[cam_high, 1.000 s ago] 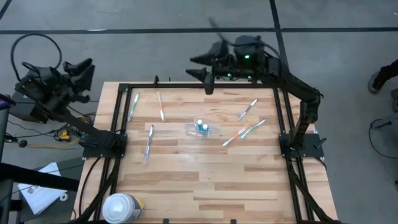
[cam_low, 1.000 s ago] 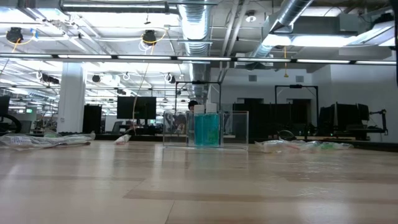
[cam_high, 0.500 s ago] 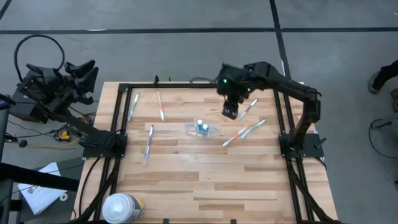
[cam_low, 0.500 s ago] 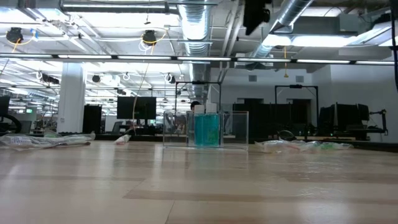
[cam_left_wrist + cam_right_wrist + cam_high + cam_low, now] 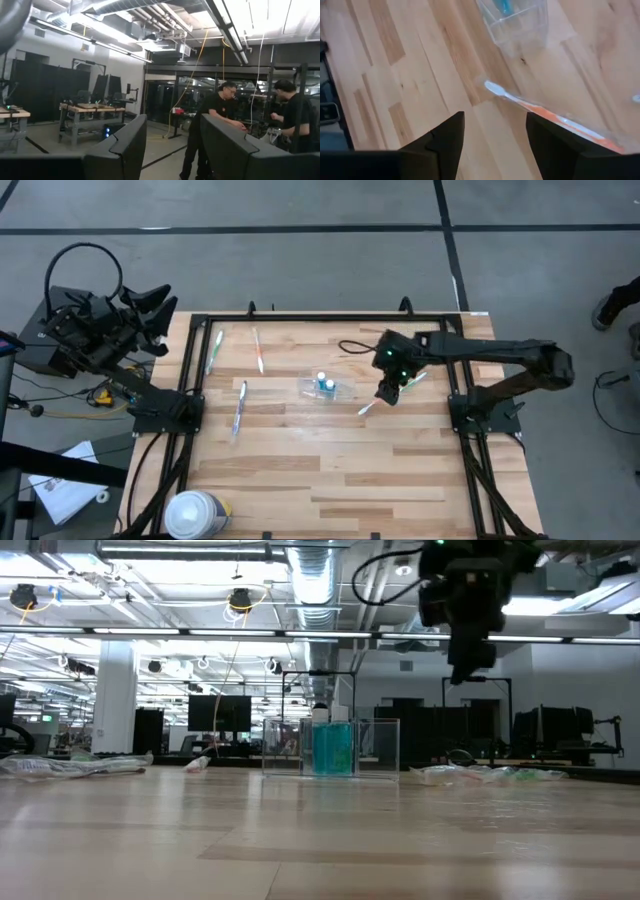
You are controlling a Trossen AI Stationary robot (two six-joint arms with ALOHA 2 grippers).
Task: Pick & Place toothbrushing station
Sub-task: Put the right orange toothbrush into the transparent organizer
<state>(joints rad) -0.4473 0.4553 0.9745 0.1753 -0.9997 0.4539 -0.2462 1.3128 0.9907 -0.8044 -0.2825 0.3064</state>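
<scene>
clear cup (image 5: 328,388) holding teal tube (upright), right gripper (image 5: 387,393) jaws apart above orange toothbrush (image 5: 555,120), left jaws apart

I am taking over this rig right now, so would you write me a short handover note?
Right gripper: open, empty, above the orange toothbrush right of the clear cup.
Left gripper: open, parked off the table's left edge.
Cup: mid-table, holding a blue-green item.
Toothbrushes: some on the table's left side, the others on the right.
Done: no toothbrush in the cup yet.
Left: all toothbrushes to place.
</scene>
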